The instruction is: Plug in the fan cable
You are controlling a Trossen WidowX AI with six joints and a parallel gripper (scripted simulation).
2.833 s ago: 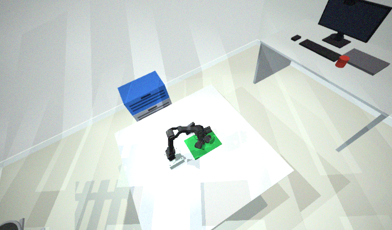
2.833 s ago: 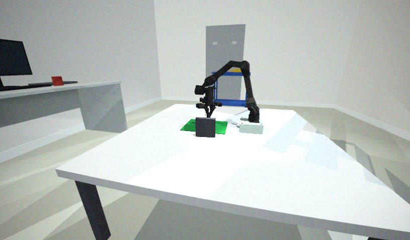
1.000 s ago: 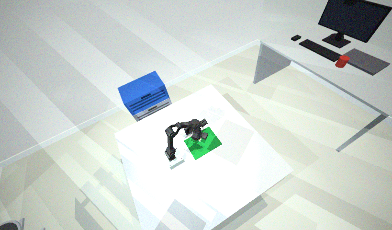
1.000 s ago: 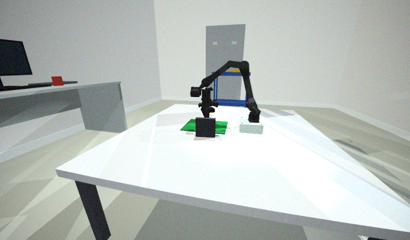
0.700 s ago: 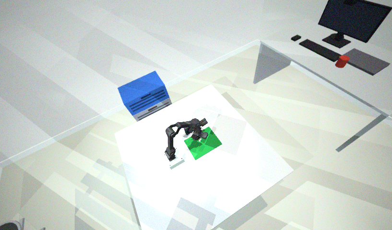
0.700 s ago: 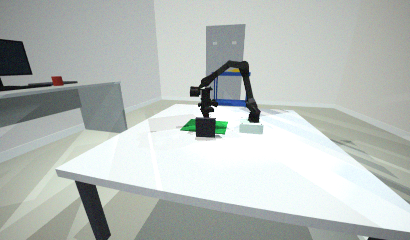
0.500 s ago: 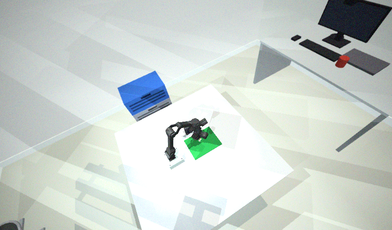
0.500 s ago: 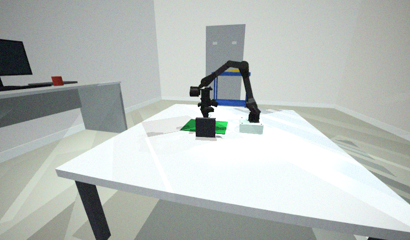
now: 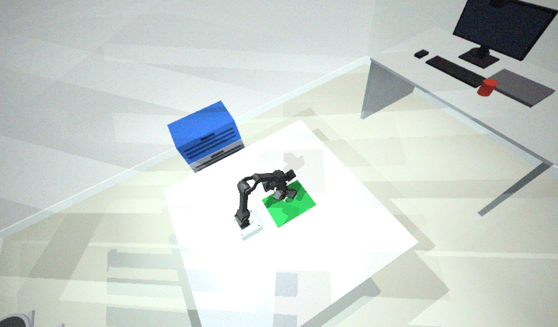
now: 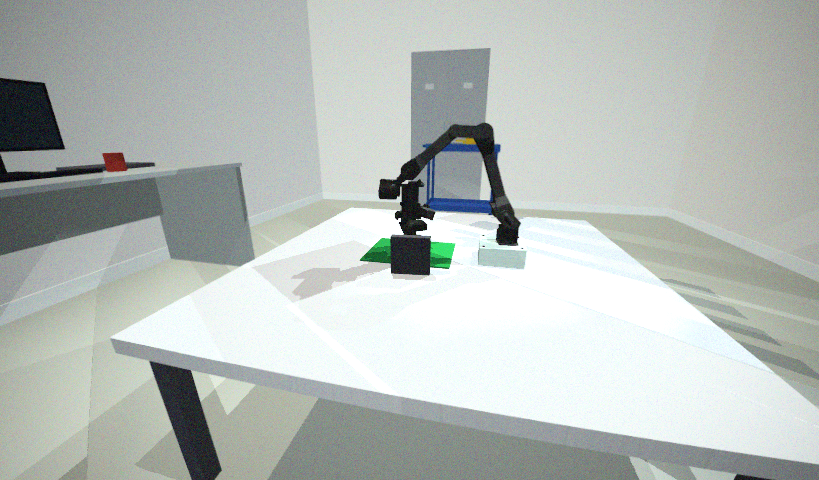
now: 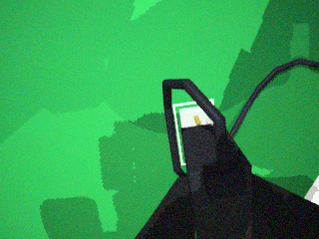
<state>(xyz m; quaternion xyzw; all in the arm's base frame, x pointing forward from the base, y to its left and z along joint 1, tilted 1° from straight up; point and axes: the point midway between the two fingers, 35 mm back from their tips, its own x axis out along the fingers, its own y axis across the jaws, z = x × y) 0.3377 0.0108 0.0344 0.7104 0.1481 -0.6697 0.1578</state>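
The green board [image 9: 304,205] [image 10: 442,256] [image 11: 60,65] lies flat on the table. The gripper [image 9: 286,195] [image 10: 409,230] [image 11: 200,141] points down over it, shut on the dark plug [image 11: 198,141]. In the wrist view the plug covers most of the white fan header [image 11: 188,119], leaving its far end and one gold pin visible inside a white outline. How far down the plug sits is hidden. The black cable [image 11: 259,90] curves away to the right. A black square block [image 10: 410,255], seemingly the fan, stands beside the board.
The arm's pale base [image 9: 252,231] [image 10: 501,257] stands on the white table [image 9: 354,234] [image 10: 520,356] beside the board. A blue cabinet [image 9: 202,125] stands off the table. A desk with a monitor [image 9: 504,28] [image 10: 20,115] and a red cup [image 9: 487,88] [image 10: 114,161] is farther away.
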